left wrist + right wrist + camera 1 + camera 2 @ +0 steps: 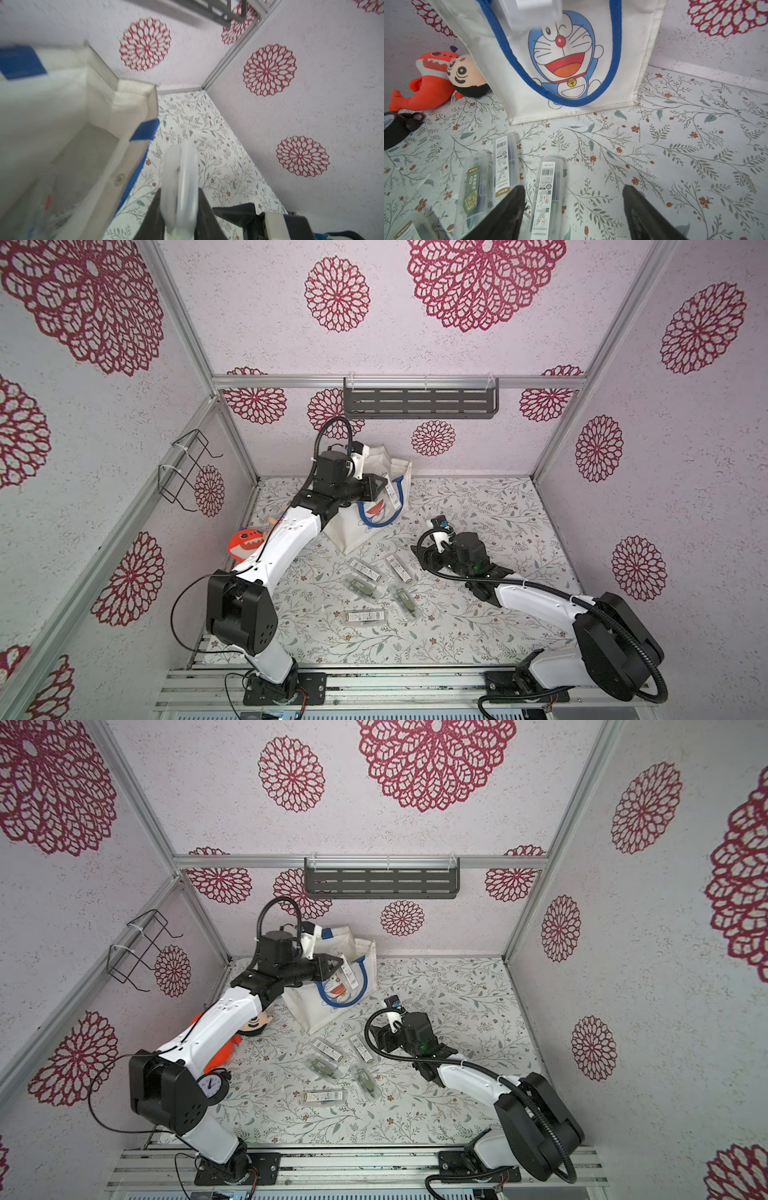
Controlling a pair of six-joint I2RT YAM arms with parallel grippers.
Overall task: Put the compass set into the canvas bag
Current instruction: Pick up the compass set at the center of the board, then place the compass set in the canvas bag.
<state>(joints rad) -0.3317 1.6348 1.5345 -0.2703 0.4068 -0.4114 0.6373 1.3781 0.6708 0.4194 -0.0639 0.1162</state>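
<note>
Roughly, the job looks to be at an early stage. The left gripper [383, 486] is pinched tight on one compass set [392, 495], a clear plastic case, and holds it up high by the canvas bag [357, 533]. In the left wrist view that compass set [180, 182] sits just beside the bag's near rim, over the table [478, 506] rather than over the opening. It seems it has yet to be carried across and let go. Whether anything already lies inside the bag cannot be told, as the inside is blurred.

Five other sets [365, 571] lie flat on the table near the bag's foot. They are grouped close together and none touches the bag. The right gripper [575, 207] hangs low over them with its jaws spread wide and empty, and one of the cases lies just beside a fingertip [517, 207]. By that count nearly all the work is left: one set in hand, five to fetch.

In the right wrist view the white case labels carry a barcode, the brand mark "M&G" and the code "ACS908A1". A dark green label on a neighbouring case bears "M&G" and Chinese characters too small to read surely. The bag shows a blue cartoon cat with a red nose and a gold bell, with no words visible.
</note>
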